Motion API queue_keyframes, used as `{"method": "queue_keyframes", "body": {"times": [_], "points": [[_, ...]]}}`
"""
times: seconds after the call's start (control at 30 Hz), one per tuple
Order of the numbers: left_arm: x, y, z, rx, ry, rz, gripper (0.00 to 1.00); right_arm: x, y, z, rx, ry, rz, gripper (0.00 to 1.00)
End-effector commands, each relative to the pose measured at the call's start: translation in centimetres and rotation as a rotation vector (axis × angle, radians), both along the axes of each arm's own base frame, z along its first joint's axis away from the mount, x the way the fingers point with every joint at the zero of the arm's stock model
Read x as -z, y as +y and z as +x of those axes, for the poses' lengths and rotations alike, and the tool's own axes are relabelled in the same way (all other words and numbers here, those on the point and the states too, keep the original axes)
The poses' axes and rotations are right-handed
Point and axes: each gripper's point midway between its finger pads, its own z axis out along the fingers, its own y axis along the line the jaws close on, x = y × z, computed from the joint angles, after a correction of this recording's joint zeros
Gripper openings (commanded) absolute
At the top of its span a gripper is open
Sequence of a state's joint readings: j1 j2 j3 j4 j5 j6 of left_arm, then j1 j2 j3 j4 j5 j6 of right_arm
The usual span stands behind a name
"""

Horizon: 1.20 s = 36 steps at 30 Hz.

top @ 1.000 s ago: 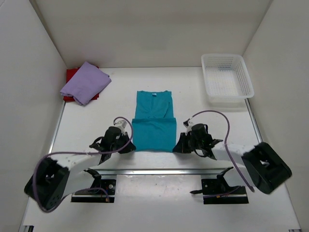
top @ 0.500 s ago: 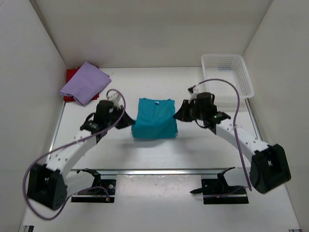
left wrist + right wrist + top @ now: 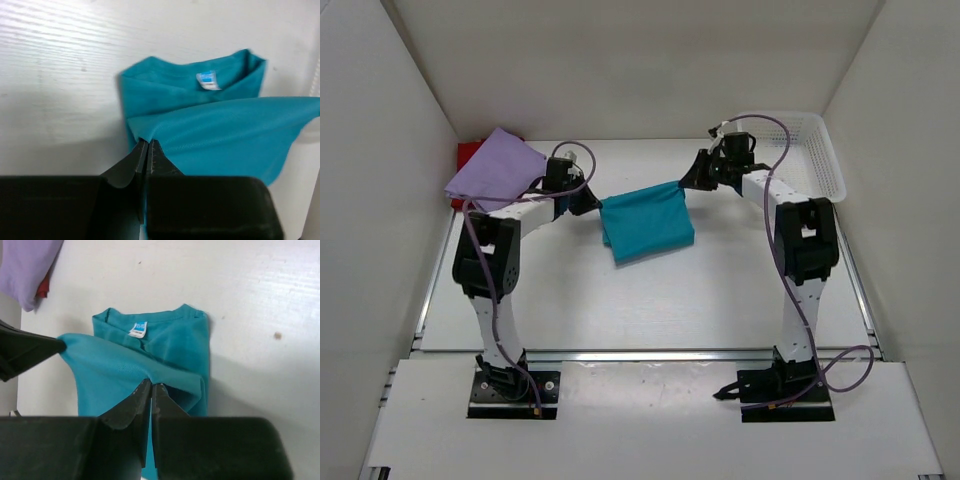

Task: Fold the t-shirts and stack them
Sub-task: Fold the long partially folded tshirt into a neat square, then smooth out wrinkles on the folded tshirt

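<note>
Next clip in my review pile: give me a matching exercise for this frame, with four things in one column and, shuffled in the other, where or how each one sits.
Things
1. teal t-shirt
2. lavender t-shirt
3. red t-shirt
4. white basket

Places or states
A. lies on top of another shirt, far left corner
B. stands at the far right corner of the table
C. top layer pinched by the left gripper and the right gripper, stretched between them
D. mostly covered, only an edge showing

Pairs: 1-C, 2-A, 3-D, 4-B
</note>
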<state>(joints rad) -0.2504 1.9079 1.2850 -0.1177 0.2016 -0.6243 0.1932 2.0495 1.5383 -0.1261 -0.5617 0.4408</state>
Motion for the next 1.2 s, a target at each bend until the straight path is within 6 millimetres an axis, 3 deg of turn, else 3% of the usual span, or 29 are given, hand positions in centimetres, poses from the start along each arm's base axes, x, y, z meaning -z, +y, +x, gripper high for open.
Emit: {"method": "queue_keyframes", "body": {"times": [0.0,0.07,0.17,0.2,0.23,0.27,0.33,0.37,0.4,0.43,0.5,0.57,0.6,0.7,0.83,0.87,1.0,1.07,1.1,1.13,1.17], "points": [[0.0,1.0,2.4,-0.041,-0.012,-0.04,0.12,0.4,0.5,2.6,-0.032,0.0,0.008,0.03],[0.0,1.1,3.5,-0.043,-0.02,-0.064,0.22,1.7,1.3,3.1,-0.038,0.043,0.003,0.12],[-0.7,1.9,4.2,-0.062,-0.036,-0.094,0.39,0.6,1.2,3.9,-0.033,0.012,-0.007,0.28],[-1.1,2.1,4.3,-0.074,-0.052,-0.117,0.41,-0.7,1.0,4.1,-0.03,-0.02,-0.009,0.33],[-2.6,2.5,4.3,-0.091,-0.077,-0.131,0.42,-0.3,0.8,3.8,-0.019,-0.013,-0.03,0.37],[-4.5,2.8,4.4,-0.105,-0.139,-0.138,0.42,-1.3,0.9,3.4,-0.013,-0.041,-0.047,0.41],[-6.6,2.3,4.1,-0.103,-0.196,-0.136,0.42,-2.5,1.0,2.3,-0.008,-0.072,-0.052,0.39],[-7.2,1.4,3.3,-0.085,-0.206,-0.138,0.41,-2.3,1.6,1.0,-0.011,-0.077,-0.049,0.32],[-7.3,0.9,2.9,-0.072,-0.208,-0.144,0.41,-3.4,1.9,0.8,-0.008,-0.119,-0.036,0.25],[-8.3,-0.8,2.0,-0.033,-0.224,-0.166,0.41,-2.4,1.9,-0.8,-0.012,-0.098,-0.043,0.21],[-6.5,-4.1,-0.8,0.033,-0.194,-0.201,0.4,-1.5,2.7,-2.9,-0.016,-0.101,-0.034,0.07],[-4.8,-7.2,-3.4,0.094,-0.164,-0.235,0.39,-0.3,3.4,-4.5,-0.045,-0.059,-0.026,0.01],[-3.0,-8.4,-4.8,0.115,-0.134,-0.234,0.38,-0.1,4.1,-4.8,-0.071,-0.073,-0.017,0.0],[-0.2,-10.8,-7.1,0.186,-0.077,-0.209,0.36,3.3,4.2,-5.9,-0.084,-0.001,-0.054,0.0],[3.6,-9.9,-9.3,0.192,-0.009,-0.171,0.34,7.1,3.1,-8.5,-0.05,0.075,-0.077,0.0],[3.6,-9.7,-9.2,0.187,-0.024,-0.161,0.35,7.5,2.9,-9.0,-0.048,0.085,-0.073,0.0],[6.0,-8.0,-12.3,0.21,0.029,-0.134,0.34,10.5,2.3,-13.8,-0.058,0.151,-0.097,0.0],[7.5,-7.0,-14.9,0.219,0.068,-0.128,0.33,11.0,2.6,-16.4,-0.087,0.17,-0.082,0.0],[6.7,-6.9,-15.3,0.224,0.045,-0.133,0.33,11.4,2.3,-18.1,-0.089,0.191,-0.076,0.0],[6.8,-6.1,-16.4,0.223,0.046,-0.122,0.33,11.2,2.5,-19.7,-0.107,0.192,-0.078,0.0],[7.4,-5.8,-17.9,0.234,0.066,-0.113,0.34,10.1,2.6,-20.0,-0.112,0.169,-0.071,0.0]]}}
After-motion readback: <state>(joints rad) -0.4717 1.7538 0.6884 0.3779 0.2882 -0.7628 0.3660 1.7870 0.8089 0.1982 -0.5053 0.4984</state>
